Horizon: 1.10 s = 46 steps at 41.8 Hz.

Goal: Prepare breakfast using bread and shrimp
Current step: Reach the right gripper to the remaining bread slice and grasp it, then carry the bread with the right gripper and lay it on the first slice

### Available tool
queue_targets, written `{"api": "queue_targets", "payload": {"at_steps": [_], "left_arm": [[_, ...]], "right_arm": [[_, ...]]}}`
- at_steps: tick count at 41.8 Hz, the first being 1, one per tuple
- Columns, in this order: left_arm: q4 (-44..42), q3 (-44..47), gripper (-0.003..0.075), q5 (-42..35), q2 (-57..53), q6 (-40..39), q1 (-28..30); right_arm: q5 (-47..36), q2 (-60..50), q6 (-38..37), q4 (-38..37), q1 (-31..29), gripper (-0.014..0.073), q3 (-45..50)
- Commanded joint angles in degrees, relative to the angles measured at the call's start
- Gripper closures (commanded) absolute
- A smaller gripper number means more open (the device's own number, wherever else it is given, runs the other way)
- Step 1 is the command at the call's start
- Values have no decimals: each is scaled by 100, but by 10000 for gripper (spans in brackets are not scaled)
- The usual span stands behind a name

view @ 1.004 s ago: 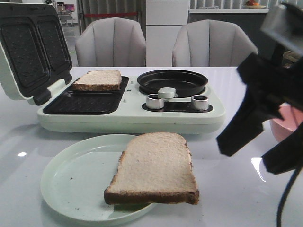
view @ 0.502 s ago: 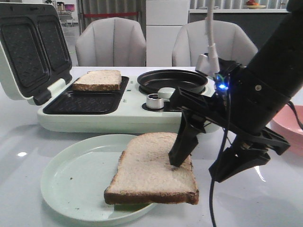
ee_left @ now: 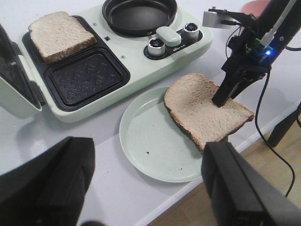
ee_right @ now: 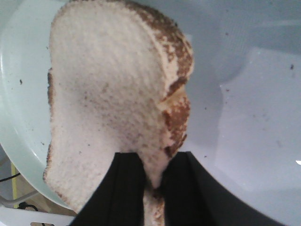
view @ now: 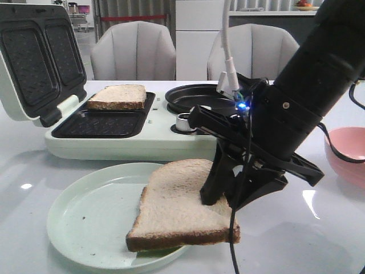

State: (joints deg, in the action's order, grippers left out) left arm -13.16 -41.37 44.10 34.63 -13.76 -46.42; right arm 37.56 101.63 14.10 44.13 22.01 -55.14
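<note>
The soft, light bread slice (view: 181,205) is pinched at its 3 o'clock crust by the nearly shut right gripper (view: 219,201), so tearing is likely.

You see a pale-green breakfast maker (view: 154,145) at 11 o'clock, a round mint plate (view: 85,220) at 7, a pink bowl (view: 348,154) at 3.

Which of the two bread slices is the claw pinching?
The slice on the pale green plate, overhanging its rim; the right claw grips its edge. The other slice sits untouched in the sandwich maker.
</note>
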Motion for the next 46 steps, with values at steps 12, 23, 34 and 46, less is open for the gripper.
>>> {"api": "queue_targets", "payload": {"at_steps": [12,23,34,46], "left_arm": [[-31,-163,191,-432,15,9,-32],[-31,-163,192,-432,15,9,-32],[-31,-163,191,-432,15,9,-32],[-31,-163,191,-432,15,9,-32]], "right_arm": [[235,-595,177,87,-4,549,-140],[243,-1803,261,94,-4,549,-177],[-269,-1867,418,835,45,549,-842],[-944,-666,657,1544,330,549,-2051]]}}
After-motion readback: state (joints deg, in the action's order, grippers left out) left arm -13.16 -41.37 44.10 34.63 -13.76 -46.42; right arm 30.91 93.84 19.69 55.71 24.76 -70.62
